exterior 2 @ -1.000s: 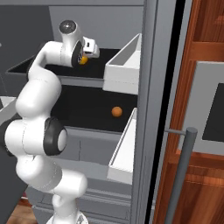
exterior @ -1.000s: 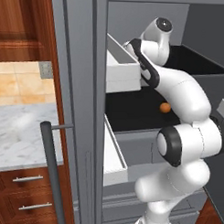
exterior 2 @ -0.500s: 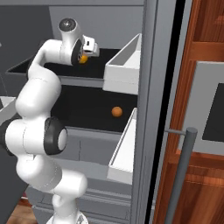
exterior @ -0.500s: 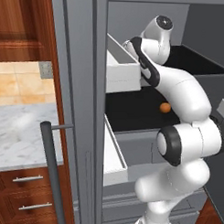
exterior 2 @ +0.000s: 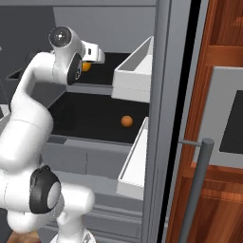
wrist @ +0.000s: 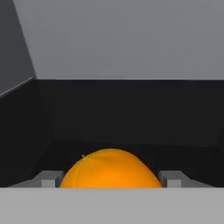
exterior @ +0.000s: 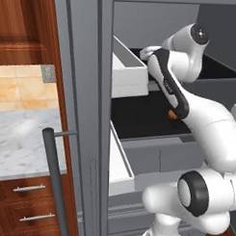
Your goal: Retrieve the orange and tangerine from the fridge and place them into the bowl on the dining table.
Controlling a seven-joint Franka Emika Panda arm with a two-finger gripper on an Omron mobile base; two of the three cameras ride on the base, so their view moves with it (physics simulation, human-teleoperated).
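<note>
orange [wrist: 109, 169]: held over the fridge [exterior: 82, 90] upper shelf
jaws: closed on it either side
tangerine [exterior 2: 126, 121]: waiting on lower shelf

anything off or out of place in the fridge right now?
Nothing stands out. One orange fruit is held between the closed gripper fingers at the upper shelf; another fruit rests on the shelf below. Door bins look straight.

The fridge [exterior: 82, 90] looks like matt grey metal, its shelves [exterior 2: 95, 111] matt black, its bins [exterior: 128, 72] smooth white plastic. The orange [wrist: 109, 168] is faintly dimpled. The surface [exterior: 22, 140] is marble over glossy wood.
</note>
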